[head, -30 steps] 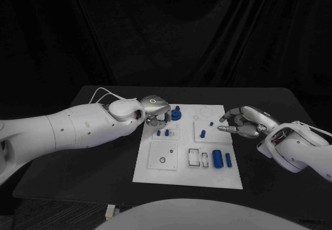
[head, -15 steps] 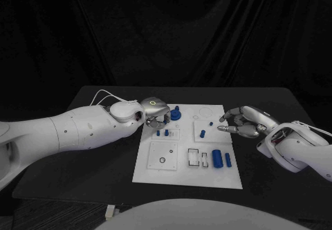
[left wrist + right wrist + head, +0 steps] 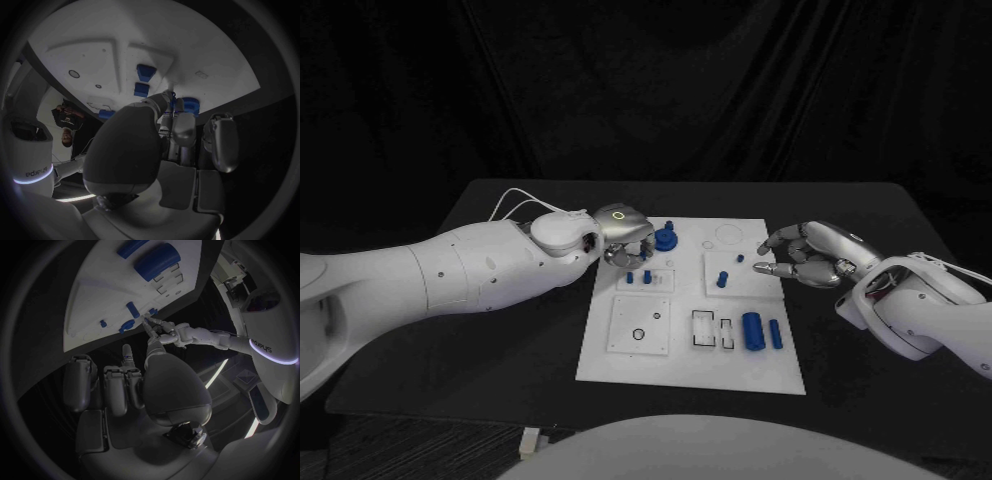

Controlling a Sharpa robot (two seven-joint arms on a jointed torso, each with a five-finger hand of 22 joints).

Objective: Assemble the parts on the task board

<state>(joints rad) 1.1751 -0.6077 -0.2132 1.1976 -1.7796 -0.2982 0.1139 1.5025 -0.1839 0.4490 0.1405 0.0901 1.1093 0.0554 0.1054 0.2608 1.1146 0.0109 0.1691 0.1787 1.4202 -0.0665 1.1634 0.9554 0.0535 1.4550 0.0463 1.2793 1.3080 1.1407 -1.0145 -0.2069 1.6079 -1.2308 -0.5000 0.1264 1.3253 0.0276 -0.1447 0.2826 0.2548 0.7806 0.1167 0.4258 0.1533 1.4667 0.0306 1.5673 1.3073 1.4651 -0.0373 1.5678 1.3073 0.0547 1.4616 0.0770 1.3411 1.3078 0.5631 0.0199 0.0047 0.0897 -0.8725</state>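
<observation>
The task board (image 3: pixel 692 350) lies in the middle of the head view, a white plate on the black table (image 3: pixel 877 215). Near its upper left corner stands a round blue part (image 3: pixel 666 239), and just below it two small blue pegs (image 3: pixel 640 277) sit in a recessed square. Toward the centre right, two more small blue pegs stand in their own square, and two blue cylinders (image 3: pixel 759 331) lie side by side in the lower right of the board.

The left hand (image 3: pixel 626 236) hangs over the board's upper left corner, right beside the round blue part. Its fingers (image 3: pixel 184 127) are drawn close together and reach down to a small blue peg beside that part; whether they actually pinch it or only touch it cannot be told, since the contact is hidden in both the head and left wrist views. The right hand (image 3: pixel 805 256) hovers at the board's right edge, fingers loosely curled and apart, holding nothing.

The likely risk lies with the left hand. If its hold on the small blue peg is shallow or off-centre, the peg may tilt in its seat or jam rather than settle squarely. A sideways nudge from the close-set fingers could also knock over the two small blue pegs just beside them. Pressing on a tilted part could shift the whole board on the table.
</observation>
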